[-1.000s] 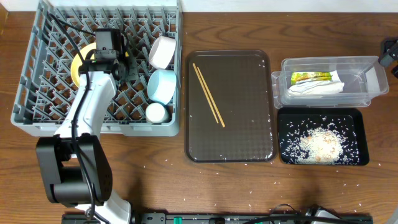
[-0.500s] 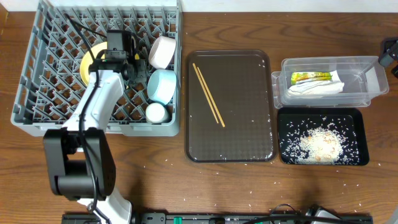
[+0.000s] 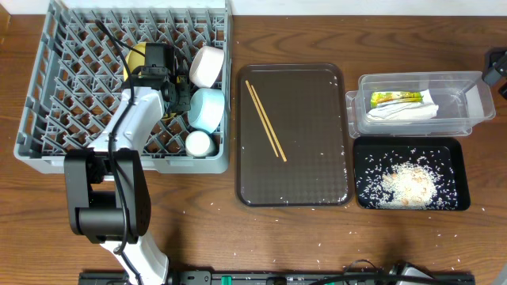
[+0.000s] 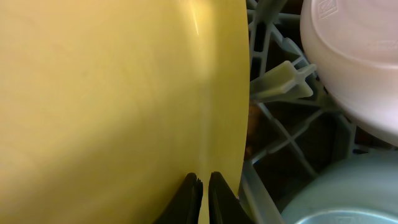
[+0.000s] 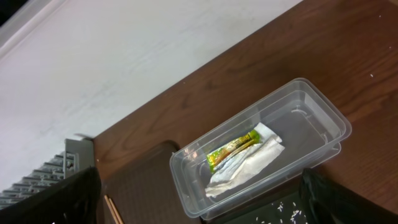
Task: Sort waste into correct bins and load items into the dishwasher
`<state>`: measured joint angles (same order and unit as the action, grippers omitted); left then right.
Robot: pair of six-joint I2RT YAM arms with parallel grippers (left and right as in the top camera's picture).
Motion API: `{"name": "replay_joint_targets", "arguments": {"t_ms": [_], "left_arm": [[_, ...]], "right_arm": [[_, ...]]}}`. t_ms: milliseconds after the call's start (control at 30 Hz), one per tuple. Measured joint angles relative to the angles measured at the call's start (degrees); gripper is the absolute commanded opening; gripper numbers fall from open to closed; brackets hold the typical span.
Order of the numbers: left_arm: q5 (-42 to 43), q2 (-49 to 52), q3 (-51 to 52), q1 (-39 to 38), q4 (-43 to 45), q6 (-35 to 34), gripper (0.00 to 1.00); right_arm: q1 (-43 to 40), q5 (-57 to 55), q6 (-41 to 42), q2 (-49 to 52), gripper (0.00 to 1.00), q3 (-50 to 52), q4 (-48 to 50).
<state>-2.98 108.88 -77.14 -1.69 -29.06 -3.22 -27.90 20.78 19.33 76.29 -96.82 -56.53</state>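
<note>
At the left, the left end effector (image 4: pixel 204 198) was clamped on the yellow plate (image 4: pixel 112 93) inside the rack (image 3: pixel 47 103), beside the white bowl (image 3: pixel 207 65), blue bowl (image 3: pixel 207 108) and cup (image 3: pixel 198 143). The chopsticks (image 3: pixel 264 119) lay unloaded on the brown tray (image 3: pixel 317 166). The wrapper (image 3: pixel 394 98) and paper (image 3: pixel 404 113) sat in the clear tub (image 3: pixel 469 112) and the rice (image 3: pixel 408 186) in the black tray (image 3: pixel 364 150), so the sorting looked largely done. The right end effector (image 5: pixel 199 190) hung spread apart.

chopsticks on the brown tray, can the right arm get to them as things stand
Probably yes: the chopsticks lie bare on the brown tray, nothing over them, and the right arm holds nothing, though the clear tub sits between.
</note>
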Motion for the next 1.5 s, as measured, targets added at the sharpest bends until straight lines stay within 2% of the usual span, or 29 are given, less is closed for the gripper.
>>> {"name": "replay_joint_targets", "arguments": {"t_ms": [100,167,333,433,567,767,1000,1067,1500], "left_arm": [[-0.1,-0.2,0.0,-0.2,0.0,-0.1,0.17],[-0.5,-1.0,0.0,-0.6,-0.3,-0.2,0.29],[-2.1,-7.5,0.3,-2.1,-0.5,-0.6,0.42],[-2.1,-13.9,0.3,-5.7,-1.0,-1.2,0.42],[-0.7,-17.2,0.3,-9.8,-2.6,-4.0,0.42],[2.6,-16.0,0.3,-18.3,-3.4,-13.9,0.42],[0.9,-10.8,0.3,-30.3,-3.7,-26.6,0.41],[0.4,-8.0,0.3,-31.4,-3.7,-29.7,0.36],[-0.9,4.1,0.3,-31.3,-1.4,-46.2,0.37]], "right_arm": [[0.0,0.0,0.0,0.0,0.99,0.0,0.0],[0.0,0.0,0.0,0.0,0.99,0.0,0.0],[0.0,0.0,0.0,0.0,0.99,0.0,0.0],[0.0,0.0,0.0,0.0,0.99,0.0,0.0],[0.0,0.0,0.0,0.0,0.99,0.0,0.0],[0.0,0.0,0.0,0.0,0.99,0.0,0.0],[0.0,0.0,0.0,0.0,0.99,0.0,0.0],[0.0,0.0,0.0,0.0,0.99,0.0,0.0],[0.0,0.0,0.0,0.0,0.99,0.0,0.0]]}}
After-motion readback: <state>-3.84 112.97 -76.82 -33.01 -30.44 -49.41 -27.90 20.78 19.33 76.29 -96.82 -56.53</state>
